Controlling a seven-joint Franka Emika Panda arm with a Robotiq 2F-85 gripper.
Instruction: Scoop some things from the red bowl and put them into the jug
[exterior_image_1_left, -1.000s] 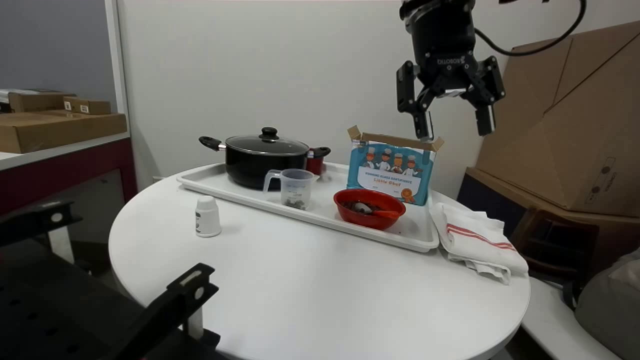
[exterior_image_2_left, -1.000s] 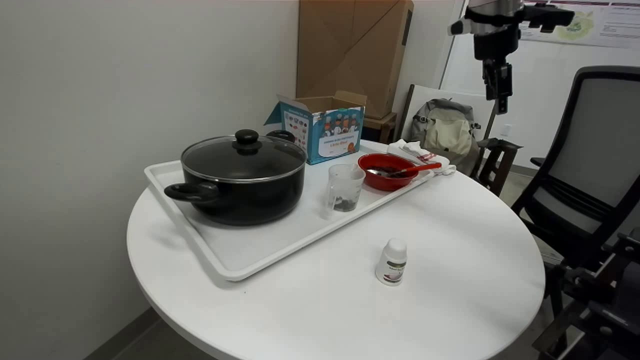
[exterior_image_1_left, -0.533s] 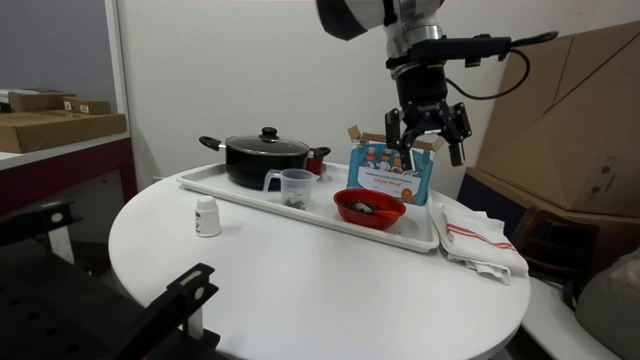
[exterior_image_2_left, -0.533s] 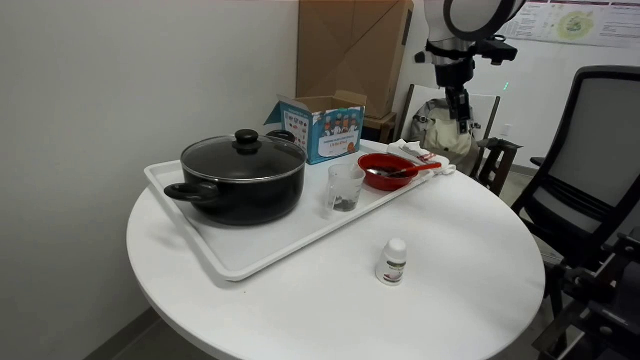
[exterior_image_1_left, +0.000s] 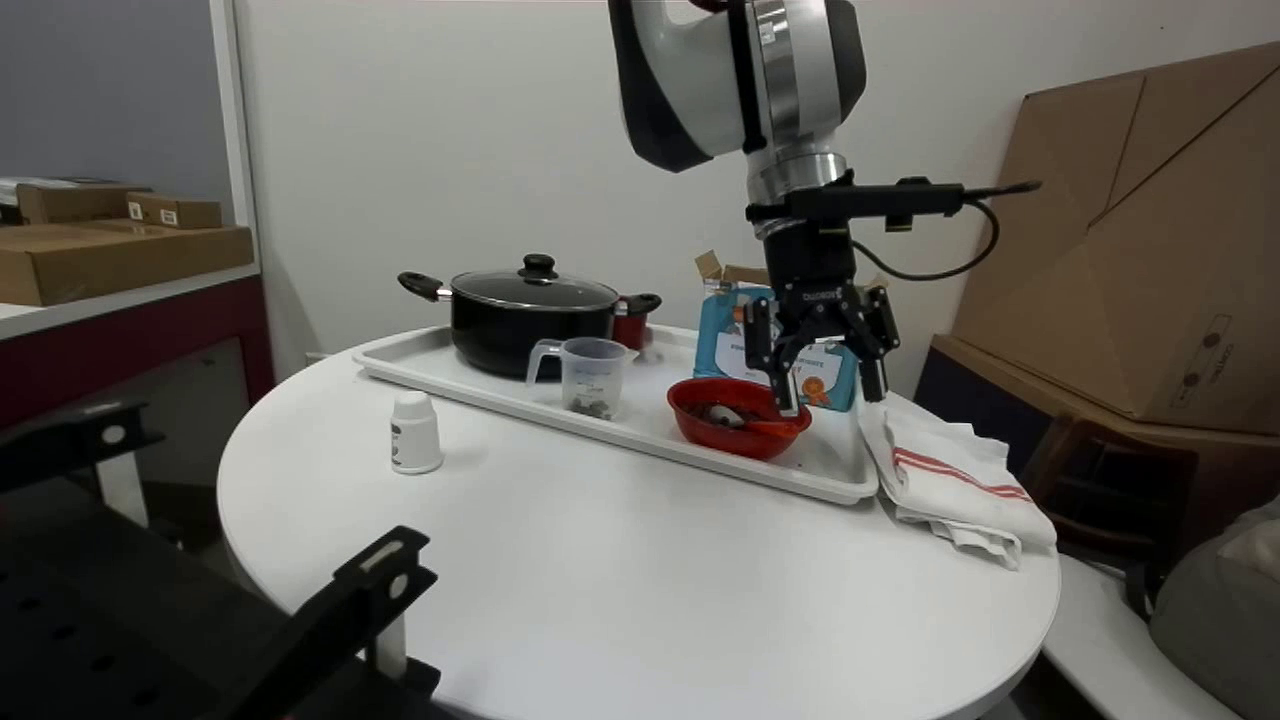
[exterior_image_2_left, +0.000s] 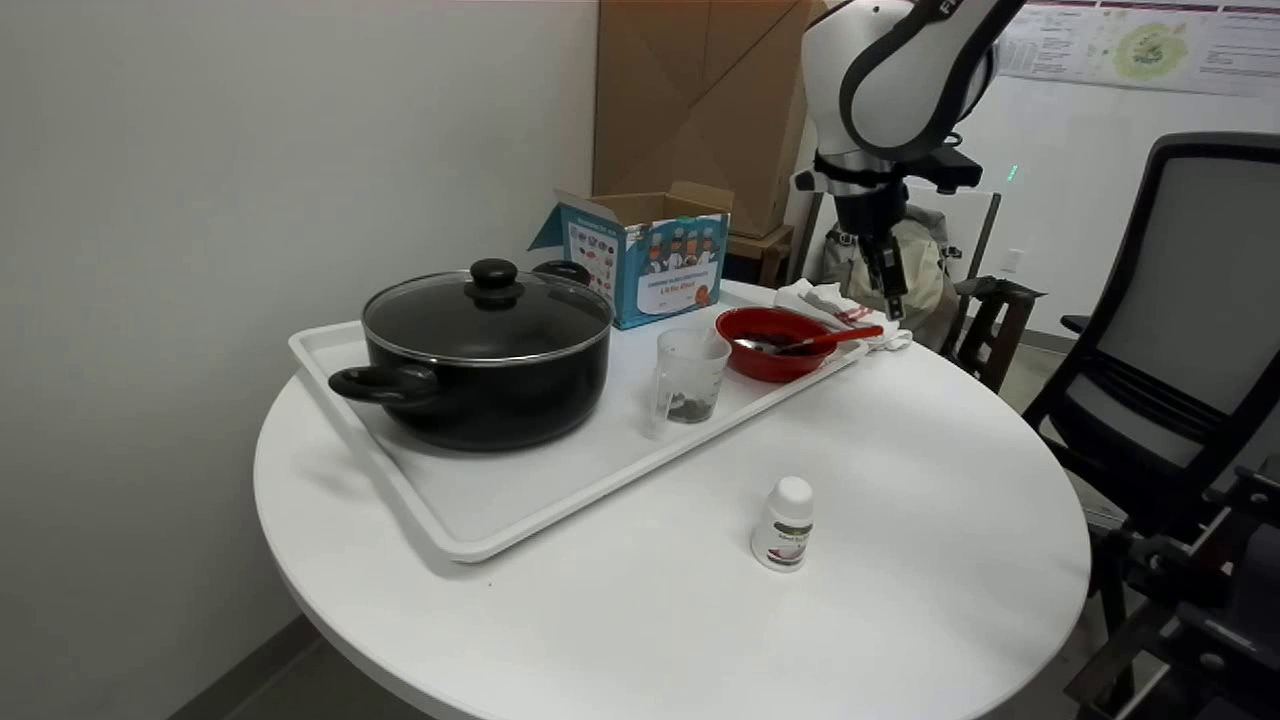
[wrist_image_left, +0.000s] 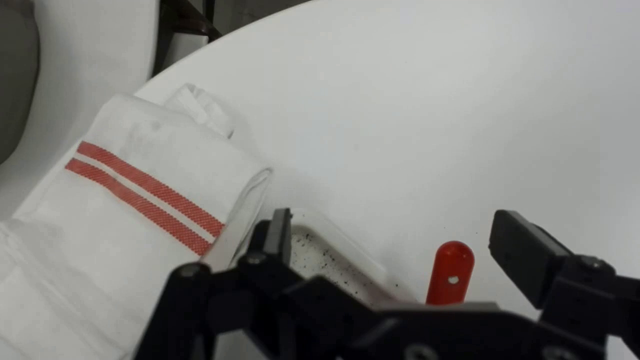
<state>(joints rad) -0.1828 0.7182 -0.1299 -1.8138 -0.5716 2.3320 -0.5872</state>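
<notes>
The red bowl (exterior_image_1_left: 712, 436) (exterior_image_2_left: 766, 366) stands on the white tray with dark bits inside. A spoon with a red handle (exterior_image_1_left: 772, 428) (exterior_image_2_left: 848, 336) leans in it, handle over the rim. The jug (exterior_image_1_left: 598, 368) (exterior_image_2_left: 692, 372), a clear measuring cup with dark bits at its bottom, stands beside the bowl. My gripper (exterior_image_1_left: 832, 402) (exterior_image_2_left: 894, 308) is open and empty, above the handle side of the bowl. In the wrist view the handle's end (wrist_image_left: 449, 272) shows between the open fingers (wrist_image_left: 392, 232), nearer the right finger and apart from both. The bowl itself is hidden there.
A black lidded pot (exterior_image_1_left: 530, 325) (exterior_image_2_left: 490, 370) and a blue box (exterior_image_1_left: 728, 335) (exterior_image_2_left: 672, 262) stand on the white tray (exterior_image_1_left: 640, 432) (exterior_image_2_left: 560, 505). A striped towel (exterior_image_1_left: 950, 475) (wrist_image_left: 150, 190) lies beside the tray. A white bottle (exterior_image_1_left: 415, 435) (exterior_image_2_left: 784, 525) stands on the table.
My open gripper has come down from high above the table and moved toward the spoon handle at the bowl. The bowl, spoon and jug have not moved.
</notes>
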